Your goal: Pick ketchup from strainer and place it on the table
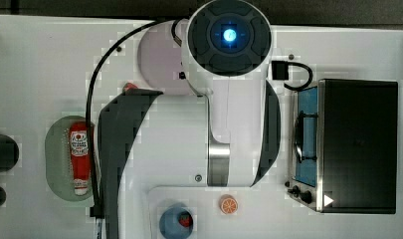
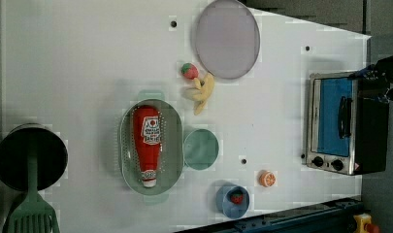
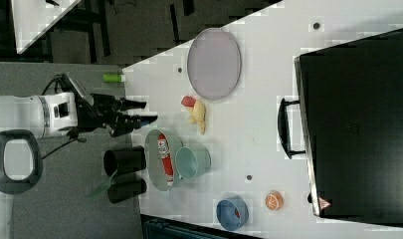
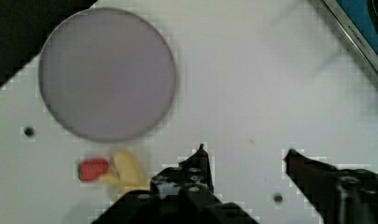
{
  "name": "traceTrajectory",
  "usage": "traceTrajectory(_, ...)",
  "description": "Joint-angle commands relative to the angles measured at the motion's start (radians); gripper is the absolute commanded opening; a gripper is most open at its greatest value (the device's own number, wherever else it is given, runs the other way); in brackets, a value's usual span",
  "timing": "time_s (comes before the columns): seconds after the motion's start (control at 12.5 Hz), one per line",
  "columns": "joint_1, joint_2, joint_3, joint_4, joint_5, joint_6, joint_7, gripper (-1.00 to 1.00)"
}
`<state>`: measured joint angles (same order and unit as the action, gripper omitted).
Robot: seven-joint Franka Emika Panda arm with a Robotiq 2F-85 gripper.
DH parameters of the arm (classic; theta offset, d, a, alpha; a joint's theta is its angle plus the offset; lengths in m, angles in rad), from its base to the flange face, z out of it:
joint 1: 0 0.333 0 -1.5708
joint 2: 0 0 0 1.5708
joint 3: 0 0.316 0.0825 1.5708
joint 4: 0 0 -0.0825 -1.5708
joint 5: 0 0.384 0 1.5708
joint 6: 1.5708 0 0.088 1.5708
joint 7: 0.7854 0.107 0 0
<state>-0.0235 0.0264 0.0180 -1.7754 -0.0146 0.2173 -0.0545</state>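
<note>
The ketchup (image 2: pixel 146 143) is a slim red bottle with a white label and white cap. It lies lengthwise in the pale green strainer (image 2: pixel 128 145) on the white table (image 2: pixel 77 63). The top view shows the ketchup (image 1: pixel 79 157) in the strainer (image 1: pixel 57 149) at the top view's left. In the right view, my gripper (image 3: pixel 150 111) hangs well apart from the ketchup (image 3: pixel 164 159) and the strainer (image 3: pixel 153 169). In the wrist view, the gripper (image 4: pixel 246 150) is open with nothing between its fingers, over bare table near the plate.
A green cup (image 2: pixel 201 149) touches the strainer's side. A lilac plate (image 2: pixel 227 39), a strawberry (image 2: pixel 189 70) and bananas (image 2: pixel 201 92) lie beyond it. A toaster oven (image 2: pixel 339 124), an orange slice (image 2: pixel 267 178), a blue bowl (image 2: pixel 232 200), a black pot (image 2: pixel 30 156) and a green spatula (image 2: pixel 31 213) ring the table.
</note>
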Motion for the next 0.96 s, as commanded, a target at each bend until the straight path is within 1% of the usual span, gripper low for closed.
traceTrajectory(0.08,-0.080,-0.196,0.065,-0.041,0.027,-0.141,0.069,0.59)
traceTrajectory(0.24,-0.076,-0.192,0.087,-0.041,0.027,-0.139,0.069,0.99)
traceTrajectory(0.56,-0.059,-0.165,0.205,-0.041,0.028,-0.117,0.069,1.00)
traceTrajectory(0.96,-0.044,-0.102,0.436,-0.042,0.027,-0.087,0.076,1.00)
